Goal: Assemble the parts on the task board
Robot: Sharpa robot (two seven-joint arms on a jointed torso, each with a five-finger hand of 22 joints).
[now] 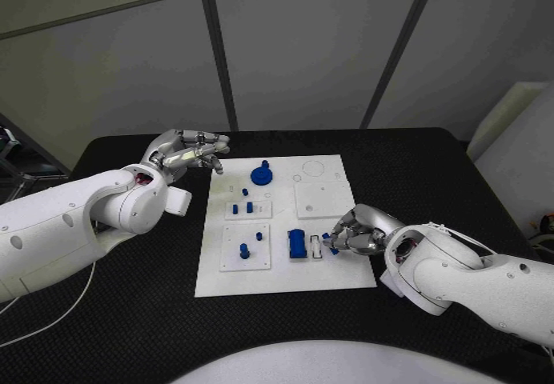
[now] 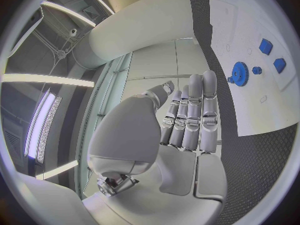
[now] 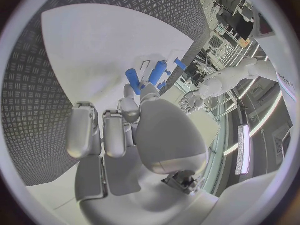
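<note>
1. We see the white task board (image 1: 329,276) lying flat in the middle of the black table (image 1: 138,320), its long side running away from us.
2. A blue bar (image 1: 297,243) lies on the board's near half, its long axis pointing away from us, along the board's length.
3. Our right hand (image 1: 355,232) is over the board's near right edge, just right of that bar. Its fingertips pinch a small blue part (image 1: 332,249); the fingers hide most of it, so we cannot tell its shape or which way it points.
4. In the right wrist view the bar (image 3: 133,81) and another blue piece (image 3: 157,72) lie just beyond the fingertips (image 3: 129,91).
5. A blue gear (image 1: 262,173) stands on the board's far left part, with small blue pegs (image 1: 245,210) nearer us.
6. Our left hand (image 1: 187,150) hovers off the board's far left corner, near the gear, fingers nearly straight and holding nothing.
</note>
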